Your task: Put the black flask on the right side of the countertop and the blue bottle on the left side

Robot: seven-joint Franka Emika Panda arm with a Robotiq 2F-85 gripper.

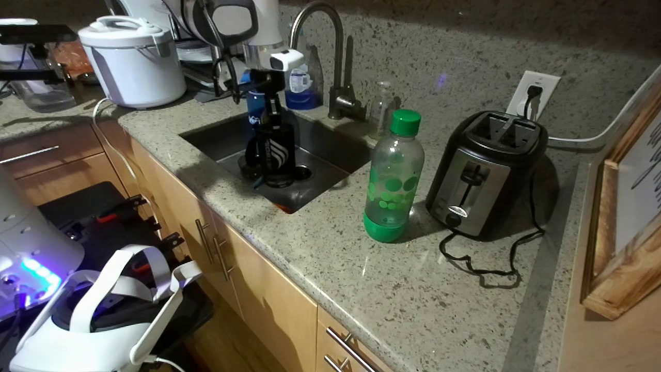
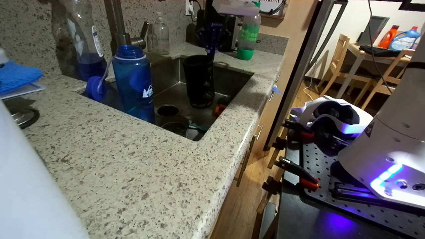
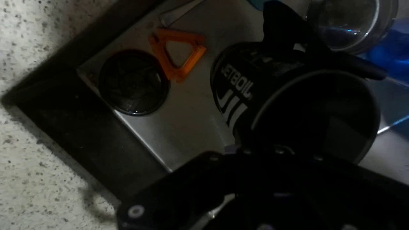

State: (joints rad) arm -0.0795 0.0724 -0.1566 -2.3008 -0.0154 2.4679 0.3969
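– in the sink (image 1: 330, 144), what is the gripper (image 2: 211, 53) doing?

– it's clenching, and by my reading it's grasping the flask (image 2: 198, 81) by its wall, at the rim. how much of it is dipping into the mouth, the dark is hiding.

– why is it choosing the rim?

– the sink is boxing the body in, so i'm guessing a nip from above is sparing it a wide grip around the middle. the mouth is facing up, which is leaving that thin edge on offer.

– and where is the flask sitting, measured from the gripper?

– in an exterior view the flask (image 2: 199, 88) is touching it from below, at seven o'clock. in the wrist view the body is showing at twelve and the mouth is gaping at two. whether its base is resting on the sink's floor, i'm not managing to tell.

– what about the blue bottle (image 2: 132, 86)?

– in an exterior view it's standing upright in the sink, at eight o'clock from the gripper, apart from the flask. its cap (image 2: 96, 88) is hanging off at nine, presumably for washing.

– and where is the task wanting the flask?

– i'm betting on the counter (image 1: 423, 299) at four o'clock from it in an exterior view, where the green bottle (image 1: 393, 175) and the toaster (image 1: 485, 175) are standing.
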